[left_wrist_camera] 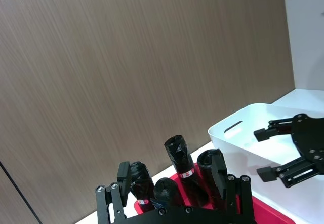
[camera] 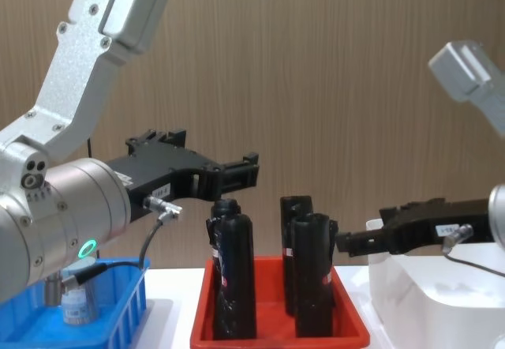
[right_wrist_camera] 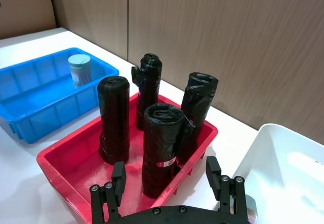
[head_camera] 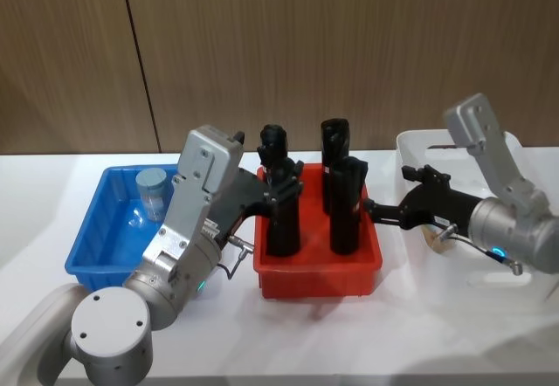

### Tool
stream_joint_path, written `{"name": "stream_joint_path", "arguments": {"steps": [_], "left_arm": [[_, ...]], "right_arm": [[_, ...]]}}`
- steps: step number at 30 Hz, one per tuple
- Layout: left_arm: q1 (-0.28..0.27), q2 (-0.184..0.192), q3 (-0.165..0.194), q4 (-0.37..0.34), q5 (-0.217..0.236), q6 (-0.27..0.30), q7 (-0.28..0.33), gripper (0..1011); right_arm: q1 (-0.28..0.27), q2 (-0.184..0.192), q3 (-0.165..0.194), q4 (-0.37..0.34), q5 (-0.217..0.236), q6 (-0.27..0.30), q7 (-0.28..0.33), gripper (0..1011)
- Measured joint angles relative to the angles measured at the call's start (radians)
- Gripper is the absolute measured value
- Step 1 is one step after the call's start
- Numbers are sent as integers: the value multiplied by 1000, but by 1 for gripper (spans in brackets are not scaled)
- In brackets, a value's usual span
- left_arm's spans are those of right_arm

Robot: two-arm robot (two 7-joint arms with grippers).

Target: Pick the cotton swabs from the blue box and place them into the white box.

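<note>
Left gripper (head_camera: 279, 189) over the red tray (head_camera: 319, 279), jaws wide, nothing held. I read the cotton swabs (head_camera: 151, 189) as one jar, upright, long axis vertical, by the blue box's (head_camera: 87, 255) far wall. It lies left of and below that gripper, so the left arm is nearer. Right gripper (head_camera: 389, 196), spread and empty, by the white box (head_camera: 410, 150).

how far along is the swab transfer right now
Done: perhaps one; a tan thing, possibly a swab jar, lies in the white box, partly hidden. In hand: nothing; the left gripper hangs open above the red tray, the right gripper open at the white box's edge. Left: one cotton swab jar stands in the blue box.
</note>
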Motion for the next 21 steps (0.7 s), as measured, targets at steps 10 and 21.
{"name": "stream_joint_path", "arguments": {"steps": [10, 21], "left_arm": [[0, 0, 0, 0, 0, 0, 0, 1004], [0, 0, 0, 0, 0, 0, 0, 1004]], "right_arm": [[52, -28, -22, 67, -41, 5, 16, 1002], [99, -55, -41, 130, -67, 11, 20, 1002]]}}
